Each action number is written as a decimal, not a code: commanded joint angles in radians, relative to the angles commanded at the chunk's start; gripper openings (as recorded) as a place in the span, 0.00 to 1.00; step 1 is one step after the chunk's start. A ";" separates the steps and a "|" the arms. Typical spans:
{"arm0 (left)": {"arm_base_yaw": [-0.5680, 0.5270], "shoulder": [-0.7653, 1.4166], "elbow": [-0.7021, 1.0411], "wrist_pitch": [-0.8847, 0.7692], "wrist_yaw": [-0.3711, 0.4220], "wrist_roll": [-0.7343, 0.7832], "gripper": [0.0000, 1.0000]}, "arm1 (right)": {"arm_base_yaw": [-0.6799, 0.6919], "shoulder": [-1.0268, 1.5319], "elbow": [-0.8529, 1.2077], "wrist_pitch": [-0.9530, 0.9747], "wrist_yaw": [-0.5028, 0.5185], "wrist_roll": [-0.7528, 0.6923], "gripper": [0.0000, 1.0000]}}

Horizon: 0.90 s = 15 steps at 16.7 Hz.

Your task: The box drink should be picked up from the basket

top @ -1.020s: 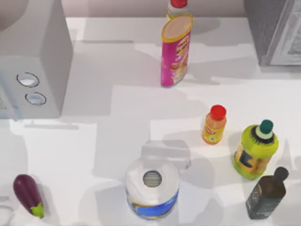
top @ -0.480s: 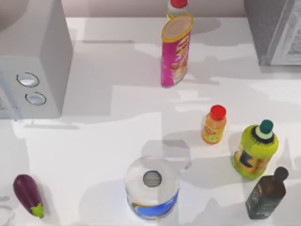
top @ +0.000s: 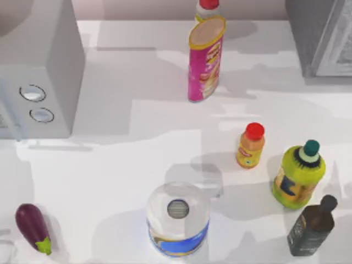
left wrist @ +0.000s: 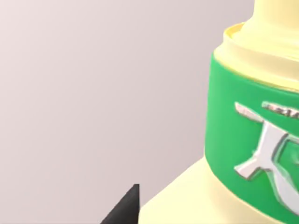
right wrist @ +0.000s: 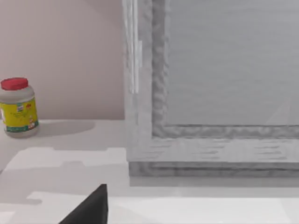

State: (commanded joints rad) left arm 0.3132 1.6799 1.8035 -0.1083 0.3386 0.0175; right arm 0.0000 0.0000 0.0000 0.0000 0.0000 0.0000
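Top view – table point(top: 126, 165): a crowd of things is being shown standing upon it.
Top view – 12 o'clock: a pink canister point(top: 204, 60) is being seen, with a red-capped jar point(top: 208, 6) just behind it.
Top view – 9 to 10 o'clock: the edge is being taken up by a grey appliance point(top: 38, 66).
Top view – 1 o'clock: a corner is being filled by a grey cabinet point(top: 319, 33).
Top view – 3 to 5 o'clock: a small orange bottle point(top: 250, 146), a yellow-green bottle point(top: 298, 176) and a dark bottle point(top: 312, 226) are being seen near one another.
Top view – 6 o'clock: a paper roll point(top: 177, 220) is being shown.
Top view – 7 o'clock: an eggplant point(top: 33, 228) is being shown lying down.
Left wrist view – box drink point(left wrist: 252, 140): its green band and pale-yellow shoulder are being seen very close to the camera, against a plain wall.
Left wrist view – left gripper point(left wrist: 126, 207): a dark tip is being seen just beside the carton; whether the jaws are pinching it cannot be told.
Right wrist view – right gripper point(right wrist: 91, 207): it is being held idle near the cabinet; its jaw state cannot be told.
Risk – slip: the smooth carton is likely being exposed to sliding or tilting if the hold is shallow or off-centre.
Risk – collision: a drop would likely be sending it among the standing bottles, which are being judged easy to topple.
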 joint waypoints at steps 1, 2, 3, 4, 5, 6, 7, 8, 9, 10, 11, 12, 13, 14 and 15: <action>-0.001 -0.004 -0.010 -0.002 -0.001 -0.002 0.00 | 0.000 0.000 0.000 0.000 0.000 0.000 1.00; -0.003 -0.014 -0.028 -0.006 -0.005 -0.004 0.00 | 0.000 0.000 0.000 0.000 0.000 0.000 1.00; -0.007 -0.031 -0.054 -0.009 -0.009 -0.006 0.00 | 0.000 0.000 0.000 0.000 0.000 0.000 1.00; -0.012 -0.055 -0.087 -0.011 -0.015 -0.009 0.00 | 0.000 0.000 0.000 0.000 0.000 0.000 1.00; -0.018 -0.087 -0.125 -0.011 -0.022 -0.010 0.00 | 0.000 0.000 0.000 0.000 0.000 0.000 1.00; -0.025 -0.125 -0.168 -0.010 -0.030 -0.012 0.00 | 0.000 0.000 0.000 0.000 0.000 0.000 1.00; -0.034 -0.171 -0.217 -0.007 -0.039 -0.012 0.00 | 0.000 0.000 0.000 0.000 0.000 0.000 1.00; -0.043 -0.224 -0.271 -0.003 -0.049 -0.012 0.00 | 0.000 0.000 0.000 0.000 0.000 0.000 1.00; -0.054 -0.282 -0.329 0.003 -0.060 -0.012 0.00 | 0.000 0.000 0.000 0.000 0.000 0.000 1.00; -0.065 -0.345 -0.392 0.009 -0.072 -0.011 0.00 | 0.000 0.000 0.000 0.000 0.000 0.000 1.00; -0.077 -0.412 -0.460 0.015 -0.085 -0.011 0.00 | 0.000 0.000 0.000 0.000 0.000 0.000 1.00; -0.090 -0.482 -0.530 0.022 -0.098 -0.010 0.00 | 0.000 0.000 0.000 0.000 0.000 0.000 1.00; -0.103 -0.556 -0.604 0.029 -0.112 -0.010 0.00 | 0.000 0.000 0.000 0.000 0.000 0.000 1.00; -0.116 -0.631 -0.680 0.036 -0.126 -0.009 0.00 | 0.000 0.000 0.000 0.000 0.000 0.000 1.00; -0.130 -0.707 -0.759 0.042 -0.141 -0.009 0.00 | 0.000 0.000 0.000 0.000 0.000 0.000 1.00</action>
State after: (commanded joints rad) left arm 0.1829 0.9731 1.0443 -0.0659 0.1976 0.0086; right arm 0.0000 0.0000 0.0000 0.0000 0.0000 0.0000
